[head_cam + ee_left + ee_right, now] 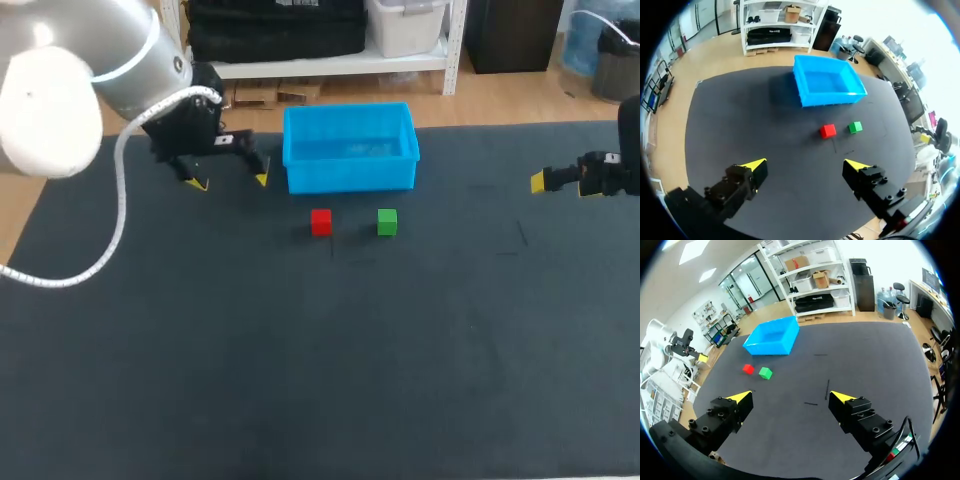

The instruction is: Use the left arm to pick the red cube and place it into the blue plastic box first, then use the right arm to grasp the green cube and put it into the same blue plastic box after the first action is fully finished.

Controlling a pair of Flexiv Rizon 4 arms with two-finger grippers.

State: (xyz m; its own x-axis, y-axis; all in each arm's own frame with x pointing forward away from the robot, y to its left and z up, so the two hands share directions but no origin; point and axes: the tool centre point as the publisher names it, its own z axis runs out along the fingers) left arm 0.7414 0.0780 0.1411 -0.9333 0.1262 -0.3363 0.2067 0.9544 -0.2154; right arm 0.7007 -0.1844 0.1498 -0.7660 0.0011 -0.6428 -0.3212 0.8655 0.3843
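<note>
Nothing done yet far as I see. Red cube (320, 221) and green cube (387, 222) sit on table, just near side of blue plastic box (350, 175), red left of green. Box looks empty in left wrist view. Left gripper (229, 180) hangs left of box, fingers spread wide, holding nothing. Right gripper (791, 396) parked far right, also spread and empty. Its wrist view shows that; head view catches both yellow tips. Both picks left.

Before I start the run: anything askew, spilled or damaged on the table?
Nothing stands out. The red cube and green cube sit apart, side by side, before the upright, empty blue plastic box. Left gripper and right gripper are open, holding nothing.
</note>
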